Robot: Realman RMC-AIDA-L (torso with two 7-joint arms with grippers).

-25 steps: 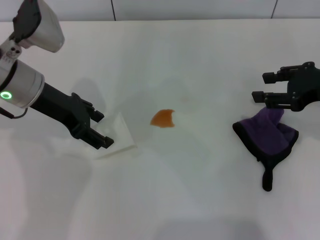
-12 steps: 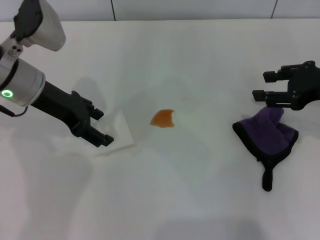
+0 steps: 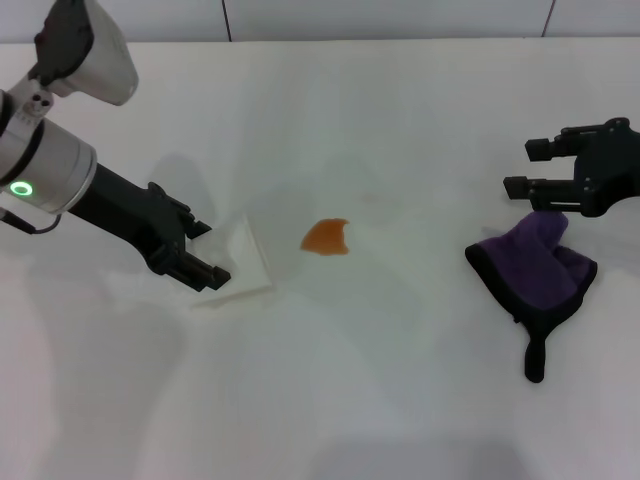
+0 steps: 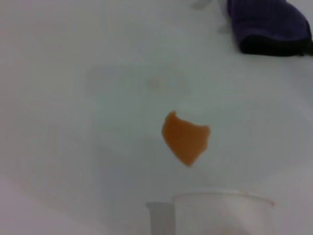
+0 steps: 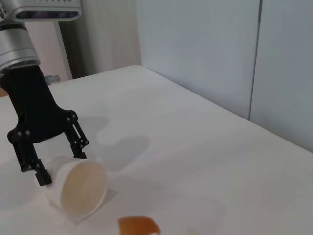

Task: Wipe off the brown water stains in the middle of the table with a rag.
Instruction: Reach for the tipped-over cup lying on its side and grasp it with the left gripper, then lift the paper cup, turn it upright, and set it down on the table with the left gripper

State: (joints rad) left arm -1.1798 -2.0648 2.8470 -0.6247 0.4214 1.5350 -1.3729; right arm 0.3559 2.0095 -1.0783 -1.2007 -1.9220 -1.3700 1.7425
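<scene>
The brown water stain [image 3: 326, 237] lies mid-table [image 3: 350, 400]; it also shows in the left wrist view [image 4: 186, 139] and the right wrist view [image 5: 139, 226]. The dark purple rag [image 3: 540, 268] lies bunched at the right, its black loop tab pointing toward me; a corner shows in the left wrist view [image 4: 266, 22]. My right gripper [image 3: 533, 170] is open and empty, just above the rag's far edge. My left gripper [image 3: 203, 250] grips a white translucent cup [image 3: 240, 262] that lies on its side left of the stain, its mouth toward the stain [image 5: 80, 188].
The cup's rim [image 4: 222, 210] sits close to the stain. The table's far edge meets a pale wall [image 5: 205, 49]. The left arm's dark forearm [image 3: 120, 210] slants over the left of the table.
My left gripper has shifted slightly up and to the right, and the cup has shifted a little with it. The right gripper, rag and stain have not moved.
</scene>
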